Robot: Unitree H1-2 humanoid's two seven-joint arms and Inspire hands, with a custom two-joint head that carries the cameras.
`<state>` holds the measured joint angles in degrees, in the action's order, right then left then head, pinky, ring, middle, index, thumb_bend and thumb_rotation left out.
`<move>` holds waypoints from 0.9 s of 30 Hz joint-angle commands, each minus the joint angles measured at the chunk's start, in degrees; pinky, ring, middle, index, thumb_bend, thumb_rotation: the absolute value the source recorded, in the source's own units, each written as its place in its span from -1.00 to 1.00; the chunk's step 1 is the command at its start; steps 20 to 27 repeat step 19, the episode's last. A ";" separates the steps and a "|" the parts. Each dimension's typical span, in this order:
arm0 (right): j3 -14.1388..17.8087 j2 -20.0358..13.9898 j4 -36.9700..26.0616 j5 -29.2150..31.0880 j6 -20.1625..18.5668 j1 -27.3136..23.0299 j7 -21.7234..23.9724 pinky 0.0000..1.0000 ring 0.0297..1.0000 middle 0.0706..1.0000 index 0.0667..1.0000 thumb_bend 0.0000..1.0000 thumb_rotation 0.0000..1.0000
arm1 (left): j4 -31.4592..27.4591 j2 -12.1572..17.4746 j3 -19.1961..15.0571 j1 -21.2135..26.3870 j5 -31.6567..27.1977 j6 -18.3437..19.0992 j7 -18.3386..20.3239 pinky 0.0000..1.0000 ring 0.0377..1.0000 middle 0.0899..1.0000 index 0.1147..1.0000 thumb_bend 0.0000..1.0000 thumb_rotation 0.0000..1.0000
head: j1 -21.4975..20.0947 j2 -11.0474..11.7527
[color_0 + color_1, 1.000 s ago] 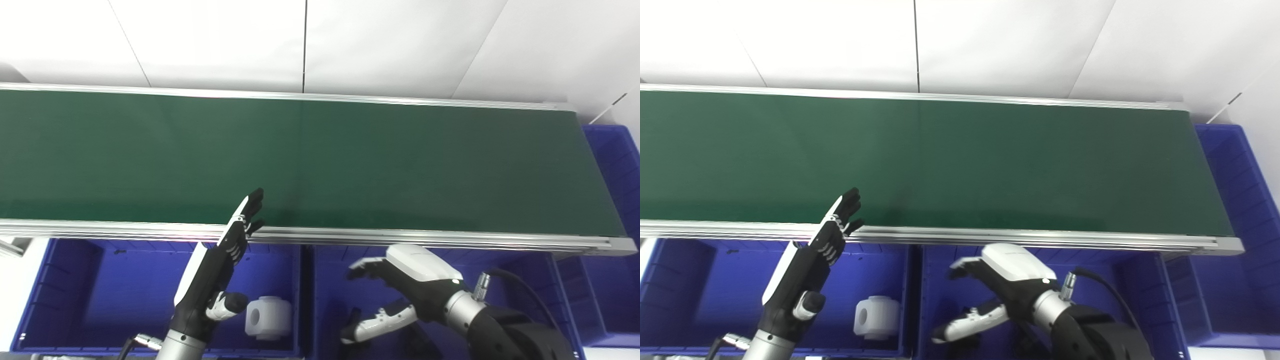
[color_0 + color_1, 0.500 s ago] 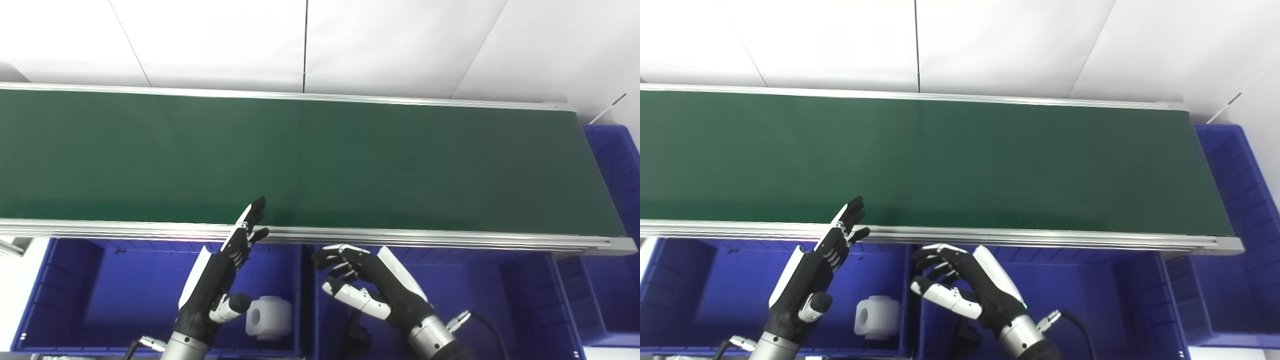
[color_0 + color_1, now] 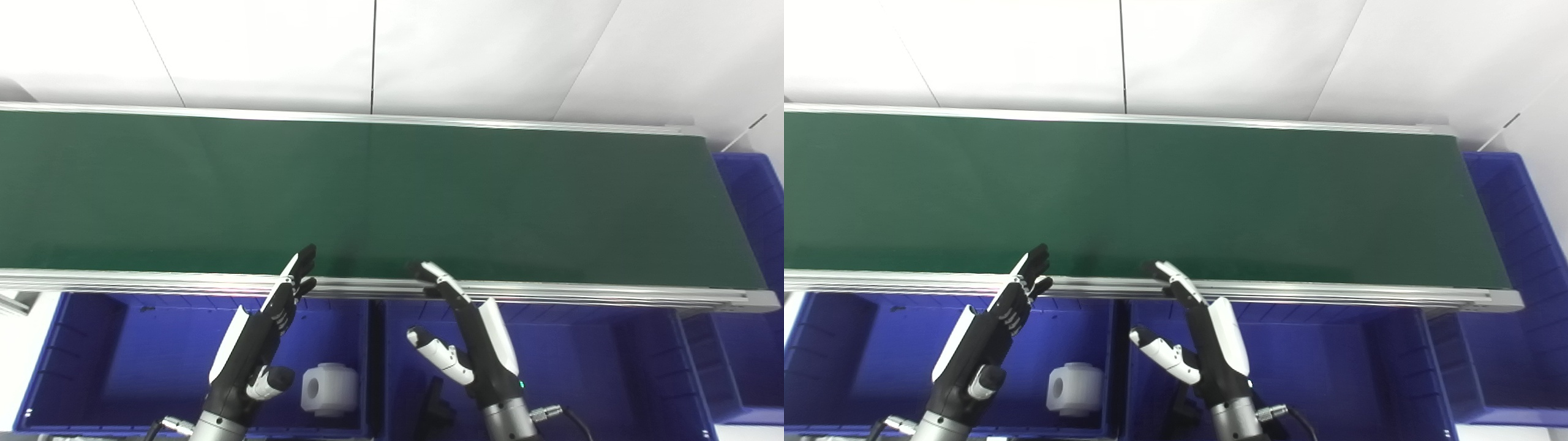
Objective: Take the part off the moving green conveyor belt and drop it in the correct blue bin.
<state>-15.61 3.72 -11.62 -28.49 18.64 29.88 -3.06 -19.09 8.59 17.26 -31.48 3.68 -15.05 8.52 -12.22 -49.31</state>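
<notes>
Left eye view shows the long dark green conveyor belt (image 3: 392, 196) with nothing on it: no part to pick is in sight on the belt in either view. Both hands wait at its near aluminium rail (image 3: 551, 293). The left hand (image 3: 254, 343) is held flat and upright, fingers straight and close together, thumb tucked low, holding nothing; its fingertips reach just over the rail. The right hand (image 3: 468, 334) is also empty, fingers extended toward the rail and thumb spread well off to the side. Below the rail sit the deep blue plastic bins: the left blue bin (image 3: 92, 355) holds a white blocky plastic part with a round hole (image 3: 329, 388), resting on the bin floor near the left hand's wrist; the middle blue bin (image 3: 588, 367) holds a dark object (image 3: 436, 404) near the right arm, too dim to identify. A further blue bin (image 3: 750, 202) stands past the belt's right end. The step in hand looks like waiting for a part, so a good approach would be to keep both hands poised above the rail with fingers open, track the part as it arrives, and meet it slightly ahead of its travel rather than chasing it.
</notes>
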 commanded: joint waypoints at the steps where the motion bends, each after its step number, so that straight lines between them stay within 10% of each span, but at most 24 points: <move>1: -1.05 -1.17 0.29 0.85 6.37 0.63 -2.23 0.60 0.76 0.81 0.73 0.36 0.89 | -0.83 0.09 0.12 -0.32 -0.43 -1.96 0.49 0.88 1.00 1.00 1.00 0.93 0.88 | 0.35 -0.05; 6: -5.67 -7.29 1.00 3.46 8.27 -1.19 -5.26 0.55 0.70 0.78 0.77 0.53 0.83 | -0.08 -0.28 -0.22 0.07 -0.74 -1.66 0.29 0.87 1.00 1.00 1.00 0.95 0.86 | 0.95 -0.48; 27: -8.91 -5.93 -0.57 5.65 7.93 0.73 -9.09 0.71 0.82 0.92 1.00 0.60 0.86 | -1.21 1.01 -1.34 -0.47 -1.41 -1.30 1.11 0.87 1.00 1.00 1.00 0.94 0.91 | -3.65 -1.07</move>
